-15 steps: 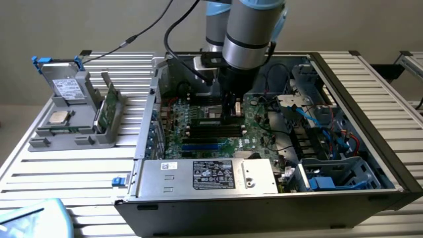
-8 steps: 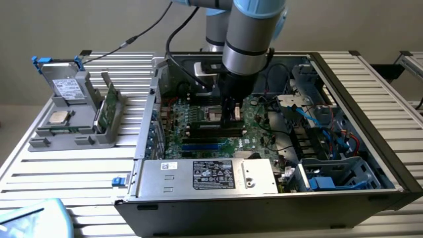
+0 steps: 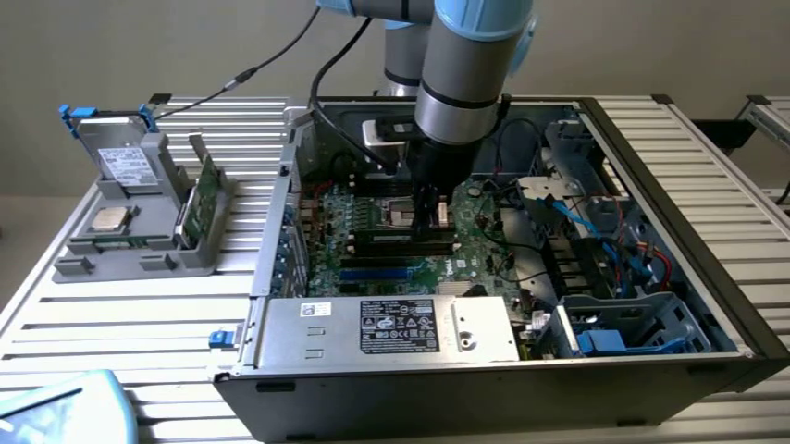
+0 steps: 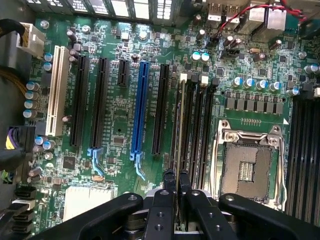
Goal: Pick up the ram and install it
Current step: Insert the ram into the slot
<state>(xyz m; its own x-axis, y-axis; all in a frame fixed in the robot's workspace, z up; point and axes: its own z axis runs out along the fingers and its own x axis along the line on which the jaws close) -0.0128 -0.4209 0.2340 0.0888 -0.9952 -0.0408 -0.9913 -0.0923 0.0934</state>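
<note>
Where the arm [image 3: 463,83] reaches down into the open computer case [image 3: 728,305], the hand [image 3: 428,220] sits low over the motherboard [image 3: 370,242], on the far side of the power supply [image 3: 383,324]. In the exterior view the fingertips are dark against dark slots. I cannot separate them from the board there, and the arm's bulk hides whatever lies just behind them.

Wrist view: the hand [image 4: 176,181] has its two fingers [image 4: 169,182] drawn close, pinching the near end of the ram [image 4: 179,125]. The ram shows edge-on as a thin strip running away from the fingers. It lies along the outermost slot of the memory bank [image 4: 200,125], on the side away from the CPU socket [image 4: 247,167]. Its chips cannot be made out from this angle. Its far end reaches a white latch [image 4: 183,78]. I cannot tell whether the stick is fully seated or only resting in the slot's mouth, because the hand's black body covers the near ends of the slots. The blue slot [image 4: 141,107] and white slot [image 4: 57,90] stand empty.

On the counter [image 3: 148,314], at the exterior view's left, a grey holder [image 3: 92,268] carries a silver processor chip [image 3: 109,219], an upright hard drive [image 3: 124,166] and a wider green card [image 3: 198,208] on edge. A pale blue object [image 3: 55,412] is cut off at the corner, and I cannot identify it.
</note>
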